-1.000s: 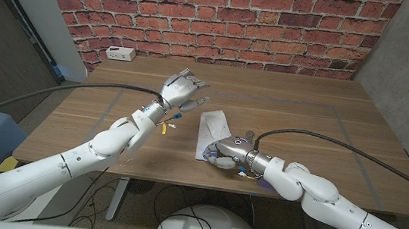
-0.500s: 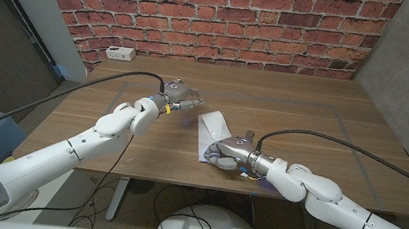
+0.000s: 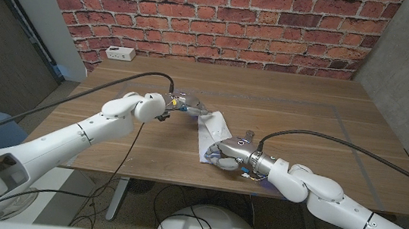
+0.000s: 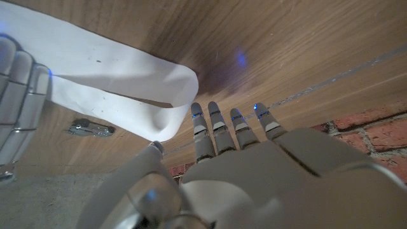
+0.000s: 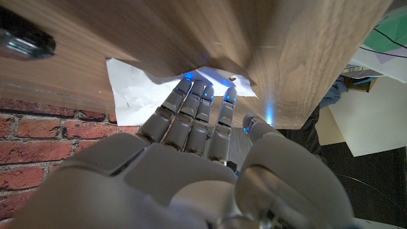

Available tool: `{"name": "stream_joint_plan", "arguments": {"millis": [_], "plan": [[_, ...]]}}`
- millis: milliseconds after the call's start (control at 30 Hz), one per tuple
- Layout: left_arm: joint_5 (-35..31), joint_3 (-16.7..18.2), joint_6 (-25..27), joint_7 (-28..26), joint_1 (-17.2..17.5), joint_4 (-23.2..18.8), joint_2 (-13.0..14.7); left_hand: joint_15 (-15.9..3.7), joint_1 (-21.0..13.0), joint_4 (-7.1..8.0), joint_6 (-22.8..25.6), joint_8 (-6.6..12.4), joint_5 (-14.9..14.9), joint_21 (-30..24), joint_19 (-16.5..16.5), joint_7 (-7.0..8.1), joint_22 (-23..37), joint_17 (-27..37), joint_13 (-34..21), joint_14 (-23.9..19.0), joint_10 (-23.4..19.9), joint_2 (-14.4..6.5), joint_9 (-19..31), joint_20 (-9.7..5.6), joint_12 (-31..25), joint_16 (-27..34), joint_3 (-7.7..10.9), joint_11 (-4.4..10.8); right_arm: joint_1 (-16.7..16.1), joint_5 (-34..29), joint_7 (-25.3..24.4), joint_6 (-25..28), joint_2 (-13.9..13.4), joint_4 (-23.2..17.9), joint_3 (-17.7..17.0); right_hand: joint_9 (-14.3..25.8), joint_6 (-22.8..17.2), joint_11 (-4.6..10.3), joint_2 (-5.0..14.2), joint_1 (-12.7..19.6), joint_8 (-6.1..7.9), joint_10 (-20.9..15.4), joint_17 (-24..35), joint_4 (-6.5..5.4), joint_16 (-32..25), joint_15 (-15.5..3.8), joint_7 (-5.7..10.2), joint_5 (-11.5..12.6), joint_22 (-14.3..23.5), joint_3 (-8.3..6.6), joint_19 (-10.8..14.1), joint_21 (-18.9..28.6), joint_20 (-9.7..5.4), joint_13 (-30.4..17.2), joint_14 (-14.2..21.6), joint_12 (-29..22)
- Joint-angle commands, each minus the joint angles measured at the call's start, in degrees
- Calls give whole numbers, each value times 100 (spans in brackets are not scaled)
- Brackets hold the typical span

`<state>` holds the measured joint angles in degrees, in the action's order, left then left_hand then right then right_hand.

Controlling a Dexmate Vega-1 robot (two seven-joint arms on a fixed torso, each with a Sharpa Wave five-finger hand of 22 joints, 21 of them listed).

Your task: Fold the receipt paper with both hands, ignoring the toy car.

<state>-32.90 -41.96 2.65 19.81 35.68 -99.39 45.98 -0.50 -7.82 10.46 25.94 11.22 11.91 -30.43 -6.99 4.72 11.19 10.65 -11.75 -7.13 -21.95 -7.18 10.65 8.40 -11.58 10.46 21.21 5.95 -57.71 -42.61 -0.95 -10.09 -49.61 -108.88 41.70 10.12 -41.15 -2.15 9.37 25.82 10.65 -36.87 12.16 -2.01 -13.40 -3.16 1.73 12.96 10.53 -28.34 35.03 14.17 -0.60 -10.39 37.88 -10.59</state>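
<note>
The white receipt paper (image 3: pixel 213 125) lies lengthwise in the middle of the wooden table (image 3: pixel 303 117). My left hand (image 3: pixel 184 103) reaches in from the left, its straight fingers (image 4: pixel 202 121) at the paper's far end, which curls up in a loop (image 4: pixel 166 102). My right hand (image 3: pixel 225 152) presses its extended fingers (image 5: pixel 194 102) onto the paper's near end (image 5: pixel 137 95) by the table's front edge. A small silver toy car (image 3: pixel 249 133) stands just right of the paper, apart from both hands.
A white power box (image 3: pixel 121 53) sits at the far left corner by the brick wall. Faint tape lines (image 3: pixel 341 121) mark the tabletop. The table's front edge runs right under my right hand.
My left hand has come down from a raised, spread pose and moved right to the paper's far end, which now curls up. The right hand has stayed on the near end.
</note>
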Motion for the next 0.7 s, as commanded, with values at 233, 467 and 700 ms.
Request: {"name": "stream_joint_plan", "arguments": {"millis": [233,467,700], "plan": [[1204,-10,-1144,349,-313,374,-26,-192,442,29,292,25,83,27,-10,-280,20,-24,16,-714,-1686,-406,11,-41,-456,284,820,-299,22,122,13,-18,26,110,-65,22,-24,16,-15,26,22,-31,19,26,8,-4,5,-3,13,-24,333,-20,277,-13,22,-22],[624,234,-1294,-731,129,-9,197,-33,602,-14,-270,-85,1,18,63,-34,22,0,-75,-801,-845,-329,15,100,-84,108,1270,-436,50,176,65,5,48,152,-54,22,-17,12,-28,18,18,-17,18,26,18,-1,16,-9,13,-20,333,-22,279,-13,13,-15],[619,354,-1350,-829,236,-80,255,-108,694,-5,-109,50,-58,22,66,-81,39,21,-152,-1112,-1694,-280,16,99,-456,229,1460,-455,31,287,40,117,42,56,-155,21,41,8,-292,-4,-3,17,-14,128,46,14,23,-39,13,84,346,-24,338,-13,17,-5]]}}
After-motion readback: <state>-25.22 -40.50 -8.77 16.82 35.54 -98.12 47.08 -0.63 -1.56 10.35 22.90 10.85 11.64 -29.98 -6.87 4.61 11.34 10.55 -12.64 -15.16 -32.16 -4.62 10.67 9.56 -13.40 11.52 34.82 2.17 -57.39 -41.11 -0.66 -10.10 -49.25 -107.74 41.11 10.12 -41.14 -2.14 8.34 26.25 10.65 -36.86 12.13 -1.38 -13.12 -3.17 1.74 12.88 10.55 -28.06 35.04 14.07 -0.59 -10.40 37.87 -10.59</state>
